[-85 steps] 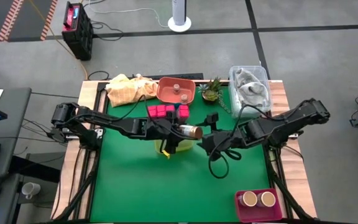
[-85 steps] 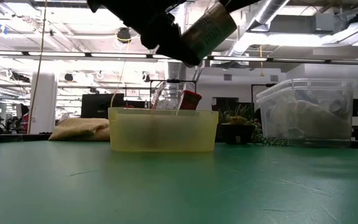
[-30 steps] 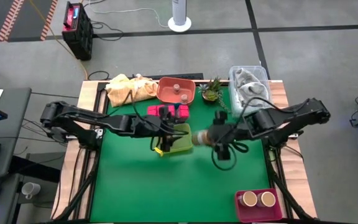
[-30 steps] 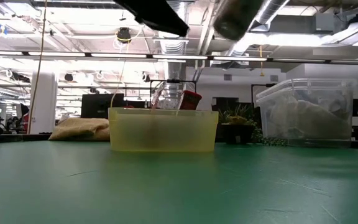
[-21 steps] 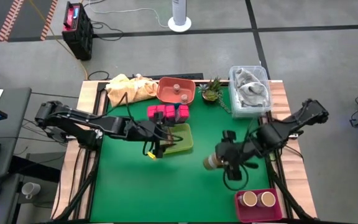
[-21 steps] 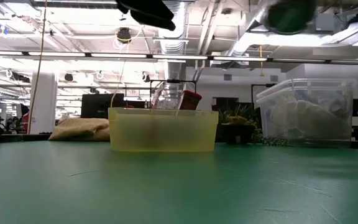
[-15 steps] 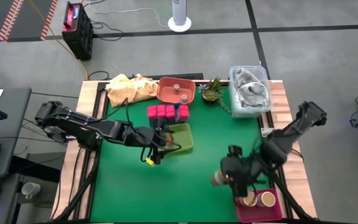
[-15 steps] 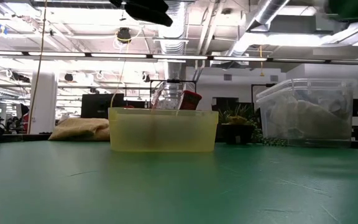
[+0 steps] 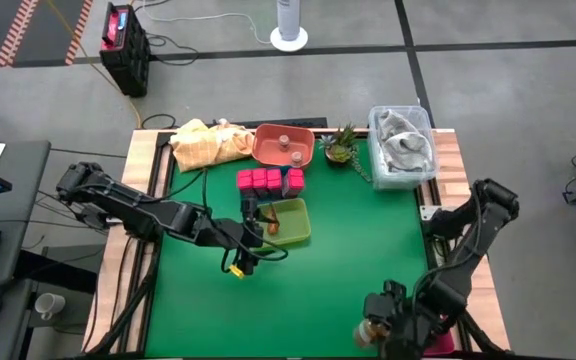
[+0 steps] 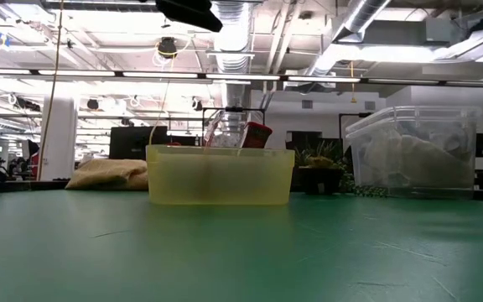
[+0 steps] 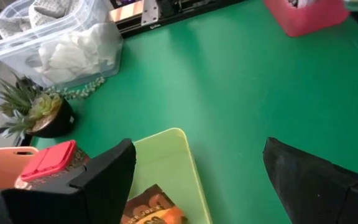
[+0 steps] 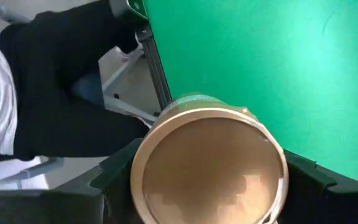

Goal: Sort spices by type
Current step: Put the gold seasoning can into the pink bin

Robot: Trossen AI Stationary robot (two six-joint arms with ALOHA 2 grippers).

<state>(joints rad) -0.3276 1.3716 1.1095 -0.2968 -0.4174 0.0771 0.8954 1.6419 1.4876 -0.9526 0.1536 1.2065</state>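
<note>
Right gripper point(image 12: 207, 186) clamps a tan jar point(image 12: 209, 167) whose round lid only its wrist view shows; left gripper point(image 11: 194, 180) gapes, empty

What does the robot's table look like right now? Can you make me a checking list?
Surface: green mat on a wooden table.
Job's things: pink blocks in a row beside the yellow-green tray; a brown piece lies in that tray; round tan jar in the right pincer.
Clutter: yellow cloth, orange dish, small green plant, clear bin.
Pincers: left pincer open, empty, by the tray; right pincer holds the jar at the table's near edge.
Cables: on both arms and the floor behind.
Surroundings: a person's dark trouser legs in the right wrist view.
</note>
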